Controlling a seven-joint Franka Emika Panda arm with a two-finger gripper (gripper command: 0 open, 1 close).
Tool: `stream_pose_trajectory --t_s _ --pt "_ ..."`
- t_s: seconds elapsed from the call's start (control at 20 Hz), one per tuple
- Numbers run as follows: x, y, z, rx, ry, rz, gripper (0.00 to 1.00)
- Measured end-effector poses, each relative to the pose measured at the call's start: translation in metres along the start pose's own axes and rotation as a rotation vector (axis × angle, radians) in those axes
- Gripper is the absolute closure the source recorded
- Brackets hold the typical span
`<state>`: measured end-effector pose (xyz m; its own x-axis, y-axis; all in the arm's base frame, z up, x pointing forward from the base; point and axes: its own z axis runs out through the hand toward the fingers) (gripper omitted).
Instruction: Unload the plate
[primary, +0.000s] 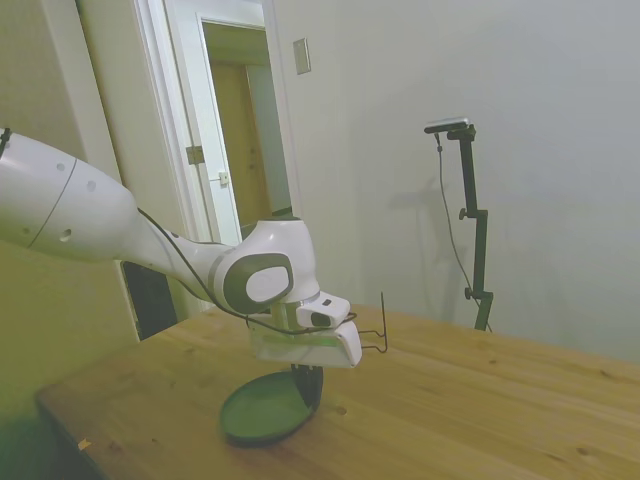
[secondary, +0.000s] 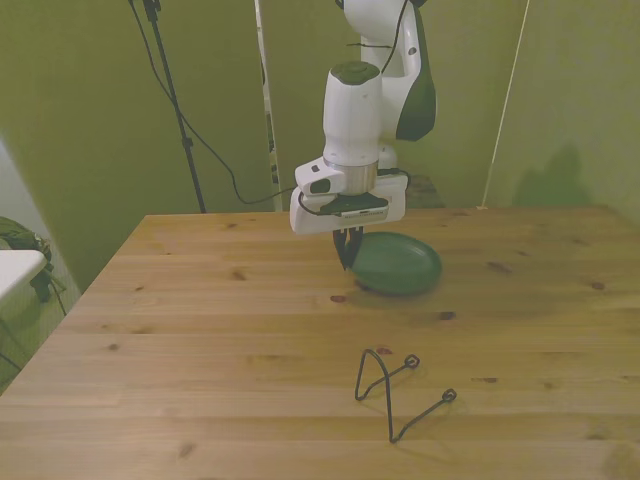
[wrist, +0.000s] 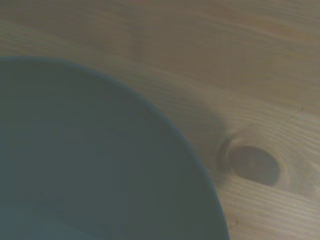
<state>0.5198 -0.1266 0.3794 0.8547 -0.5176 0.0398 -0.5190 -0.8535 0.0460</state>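
Note:
The dark green plate lies low over the wooden table, near its middle, tilted slightly with one side up. My gripper comes straight down onto the rim at the front view's left, and its fingers are closed on that rim. In the side view the plate spreads out toward the table's near corner from the gripper. The wrist view is filled by the blurred plate with bare wood and a knot beside it.
A thin black wire stand sits empty on the table, well apart from the plate on the camera side of the front view; it also shows behind the hand as the wire stand. The table edge is near the plate.

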Motion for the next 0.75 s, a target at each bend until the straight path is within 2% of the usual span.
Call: stream_pose_trajectory --t_s 0.5,0.75 --pt "0.002 0.000 -0.005 0.003 0.011 -0.001 0.00" --pt "0.008 -0.006 -0.056 0.030 0.045 0.006 0.00"
